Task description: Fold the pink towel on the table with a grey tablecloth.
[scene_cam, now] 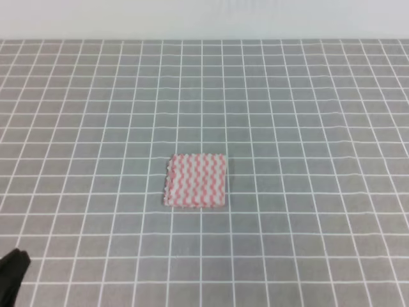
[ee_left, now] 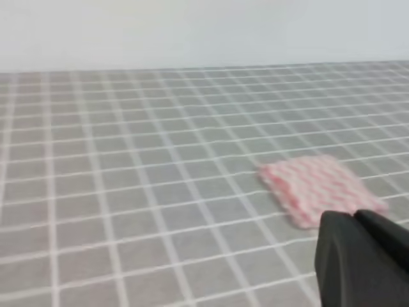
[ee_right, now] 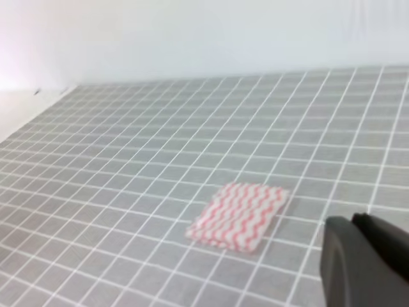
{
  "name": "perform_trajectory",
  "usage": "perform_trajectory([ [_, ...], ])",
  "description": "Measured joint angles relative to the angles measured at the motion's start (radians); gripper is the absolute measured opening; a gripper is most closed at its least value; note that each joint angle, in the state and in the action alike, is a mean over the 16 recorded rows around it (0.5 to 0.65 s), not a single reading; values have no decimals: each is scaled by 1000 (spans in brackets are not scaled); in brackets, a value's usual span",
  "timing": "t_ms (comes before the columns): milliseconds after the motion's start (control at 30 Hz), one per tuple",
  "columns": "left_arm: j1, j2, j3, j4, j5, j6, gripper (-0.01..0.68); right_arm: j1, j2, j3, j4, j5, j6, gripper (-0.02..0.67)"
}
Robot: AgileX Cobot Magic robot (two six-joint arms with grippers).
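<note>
The pink towel [scene_cam: 195, 181] lies flat on the table with a grey tablecloth [scene_cam: 287, 115], a small near-square patch about two grid squares wide with pink-and-white zigzag stripes. Nothing touches it. My left gripper [scene_cam: 13, 275] shows only as a dark shape at the bottom left corner, well away from the towel. In the left wrist view the towel [ee_left: 319, 187] lies just beyond the dark gripper [ee_left: 364, 262]. From the right wrist the towel [ee_right: 238, 215] is left of the right gripper [ee_right: 367, 262]. Each gripper's dark finger shows in its wrist view.
The grey gridded cloth runs to a white wall [scene_cam: 204, 19] at the back. In the right wrist view the cloth's far left edge [ee_right: 38, 96] meets a pale surface.
</note>
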Motion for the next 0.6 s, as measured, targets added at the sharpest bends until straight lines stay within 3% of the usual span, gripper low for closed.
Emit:
perform_trajectory([
  [200, 0, 0, 70, -15, -26, 22, -3, 0, -63, 117, 61, -86, -81, -15],
  [600, 0, 0, 87, -17, 85, 22, -4, 0, -78, 185, 78, -145, -107, -15],
])
